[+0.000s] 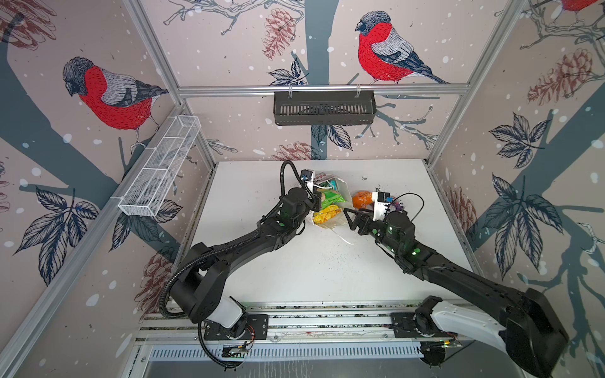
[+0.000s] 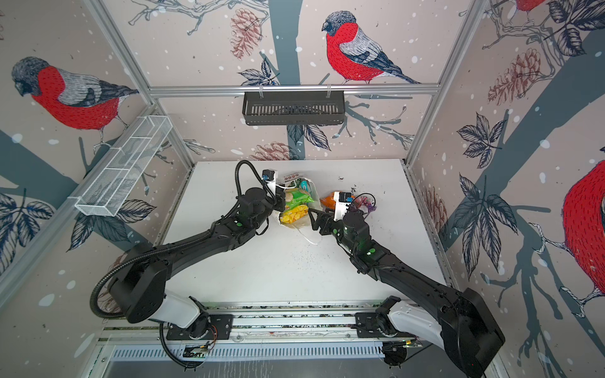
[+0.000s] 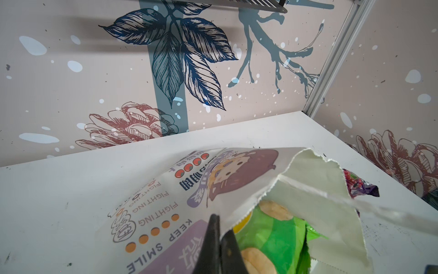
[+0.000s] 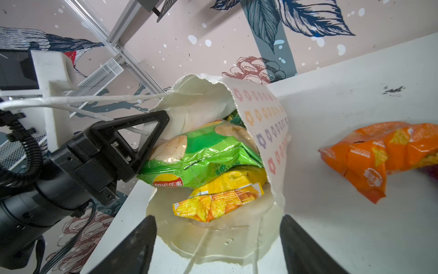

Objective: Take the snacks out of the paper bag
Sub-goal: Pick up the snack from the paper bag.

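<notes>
Left gripper (image 3: 220,225): fingers pressed together at the rim of the paper bag (image 4: 267,113), its 9 o'clock | bag toward 12 o'clock on the table (image 1: 327,268), mouth gaping, green chip bag (image 4: 206,151) and yellow packet (image 4: 220,201) inside | right gripper (image 4: 218,225) spread wide at the mouth, empty | orange packet (image 1: 361,199) out at the bag's 3 o'clock, purple packet (image 1: 397,206) beyond.

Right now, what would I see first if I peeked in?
Big red birds painted on the walls jump out first. In the middle, the white paper bag lies on its side, open, with a green chip bag and a yellow packet in its mouth. An orange packet lies outside, beside it.
</notes>
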